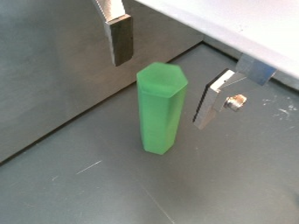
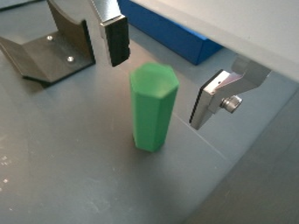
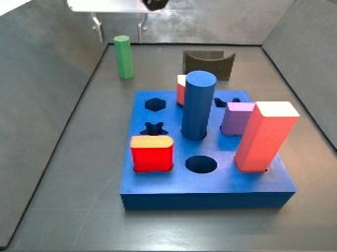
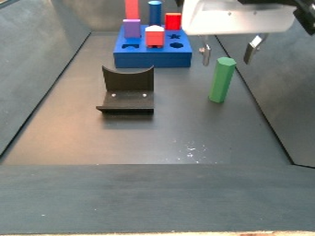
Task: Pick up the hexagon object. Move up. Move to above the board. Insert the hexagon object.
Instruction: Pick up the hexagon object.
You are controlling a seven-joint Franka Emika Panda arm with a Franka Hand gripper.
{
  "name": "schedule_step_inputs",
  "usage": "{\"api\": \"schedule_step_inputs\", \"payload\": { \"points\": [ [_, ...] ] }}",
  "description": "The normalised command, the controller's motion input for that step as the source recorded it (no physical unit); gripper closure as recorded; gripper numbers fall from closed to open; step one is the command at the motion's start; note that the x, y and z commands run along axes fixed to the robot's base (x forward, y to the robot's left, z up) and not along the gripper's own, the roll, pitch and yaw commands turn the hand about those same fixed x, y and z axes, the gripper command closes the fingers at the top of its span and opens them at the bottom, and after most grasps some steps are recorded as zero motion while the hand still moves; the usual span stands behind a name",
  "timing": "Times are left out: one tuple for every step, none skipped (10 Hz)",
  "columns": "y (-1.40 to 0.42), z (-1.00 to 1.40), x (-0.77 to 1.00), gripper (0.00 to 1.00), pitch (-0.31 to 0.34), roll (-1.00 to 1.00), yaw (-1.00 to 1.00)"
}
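The hexagon object (image 1: 160,109) is a slim green peg standing upright on the dark floor, seen in both wrist views (image 2: 152,109) and both side views (image 3: 124,57) (image 4: 222,80). My gripper (image 1: 163,92) (image 2: 158,93) is open and hovers over the peg. One finger (image 1: 121,39) is on each side of the peg's top, with gaps and no contact. In both side views the gripper (image 3: 124,34) (image 4: 231,51) has its fingertips near the level of the peg's top. The board (image 3: 211,192) (image 4: 135,57) (image 2: 176,35) is the blue block with an open hexagon hole (image 3: 156,102).
On the board stand a blue cylinder (image 3: 199,103), a tall red block (image 3: 267,136), a red and yellow block (image 3: 152,153) and a purple piece (image 3: 237,118). A dark grey curved block (image 3: 207,64) lies behind it. The fixture (image 4: 128,89) (image 2: 47,52) stands on the floor nearby. Grey walls enclose the floor.
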Motion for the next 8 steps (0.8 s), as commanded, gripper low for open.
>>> {"api": "schedule_step_inputs", "payload": {
  "points": [
    [-0.02,-0.5,-0.09,0.0,-0.037,0.0,0.0],
    [0.0,-0.44,-0.08,0.0,-0.034,0.0,0.0],
    [0.0,-0.33,-0.07,0.0,-0.034,-0.01,0.0],
    [0.0,-0.23,-0.05,0.0,-0.044,-0.04,0.0],
    [0.0,-0.09,-0.1,0.0,-0.093,-0.06,0.0],
    [0.0,0.0,0.0,0.0,-0.001,0.0,0.0],
    [0.0,0.0,0.0,1.0,0.0,0.0,0.0],
    [0.0,0.0,0.0,1.0,0.0,0.0,0.0]
  ]
}}
